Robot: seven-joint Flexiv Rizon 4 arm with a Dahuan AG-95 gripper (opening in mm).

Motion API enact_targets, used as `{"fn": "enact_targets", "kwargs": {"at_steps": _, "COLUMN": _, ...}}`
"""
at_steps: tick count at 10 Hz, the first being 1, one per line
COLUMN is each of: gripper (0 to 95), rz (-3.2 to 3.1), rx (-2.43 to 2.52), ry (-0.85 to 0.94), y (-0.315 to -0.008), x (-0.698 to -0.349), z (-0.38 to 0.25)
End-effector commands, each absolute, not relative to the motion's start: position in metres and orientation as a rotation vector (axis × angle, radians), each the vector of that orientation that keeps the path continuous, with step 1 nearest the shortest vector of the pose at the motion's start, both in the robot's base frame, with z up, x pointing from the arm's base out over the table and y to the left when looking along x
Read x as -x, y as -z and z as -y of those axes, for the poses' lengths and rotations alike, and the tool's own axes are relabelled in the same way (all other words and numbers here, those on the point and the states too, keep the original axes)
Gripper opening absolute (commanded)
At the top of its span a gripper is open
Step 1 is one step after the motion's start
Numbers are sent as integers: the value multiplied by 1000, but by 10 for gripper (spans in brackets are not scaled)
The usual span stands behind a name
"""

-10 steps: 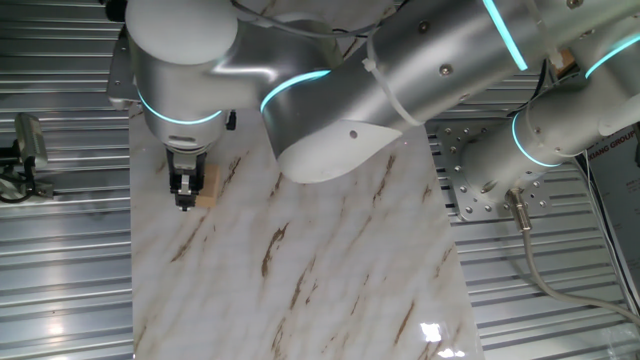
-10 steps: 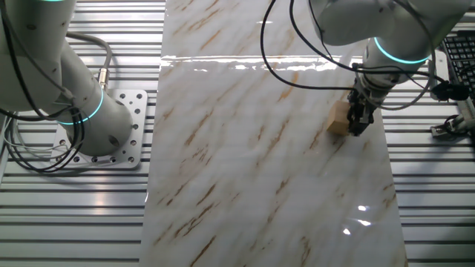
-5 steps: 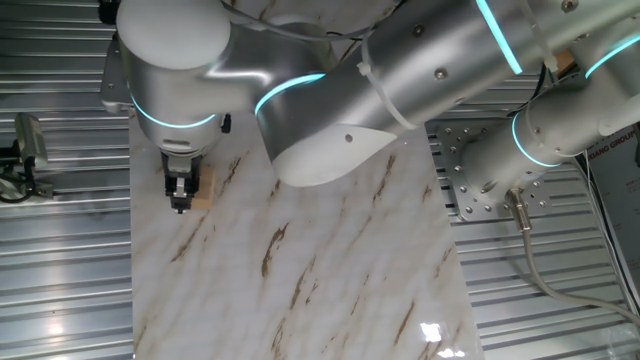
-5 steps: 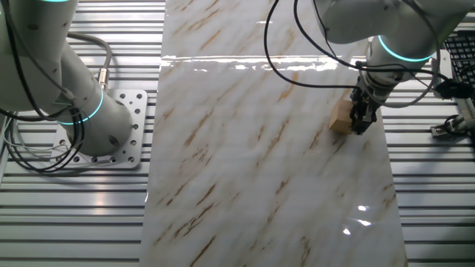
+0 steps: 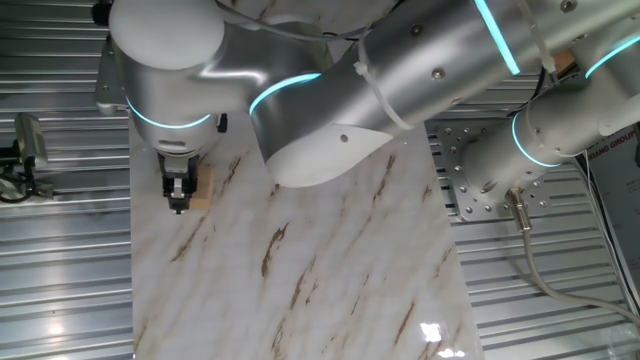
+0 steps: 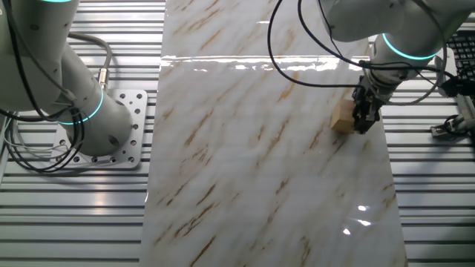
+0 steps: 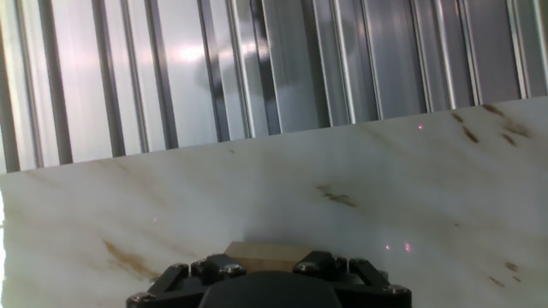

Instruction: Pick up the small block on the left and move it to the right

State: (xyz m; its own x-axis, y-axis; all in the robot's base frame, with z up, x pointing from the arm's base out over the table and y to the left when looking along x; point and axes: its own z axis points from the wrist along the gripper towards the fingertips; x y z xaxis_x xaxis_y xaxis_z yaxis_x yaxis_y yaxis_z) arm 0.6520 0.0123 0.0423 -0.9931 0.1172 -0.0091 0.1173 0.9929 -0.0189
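The small block (image 5: 205, 184) is a plain light-tan wooden cube near the left edge of the marble board (image 5: 300, 270). My gripper (image 5: 179, 198) points straight down with its black fingers (image 5: 178, 186) closed on the block, at or just above the board. In the other fixed view the small block (image 6: 341, 117) is near the board's right edge, with the gripper (image 6: 363, 124) on it. In the hand view the block's top (image 7: 267, 251) shows between the finger bases of my gripper (image 7: 270, 275); the fingertips are hidden.
The board lies on a ribbed metal table (image 5: 60, 280). A small metal fixture (image 5: 25, 150) stands just left of the board; it also shows in the other fixed view (image 6: 453, 126). The arm's bolted base plate (image 6: 119, 141) is on the far side. My arm's big links (image 5: 400, 80) hang over the board.
The gripper and the block have shifted together a little toward the board's near edge, leftward in one fixed view and rightward in the other.
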Motion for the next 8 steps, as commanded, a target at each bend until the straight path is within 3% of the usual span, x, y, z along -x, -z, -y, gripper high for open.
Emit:
{"fn": "enact_targets", "kwargs": {"at_steps": 1, "gripper": 0, "rz": -3132, "rx": -141, "ry": 35, "y": -43, "x": -650, "z": -12}}
{"fn": "enact_targets", "kwargs": {"at_steps": 8, "gripper": 0, "rz": -3143, "rx": 119, "ry": -23, "y": -43, "x": -650, "z": -12}}
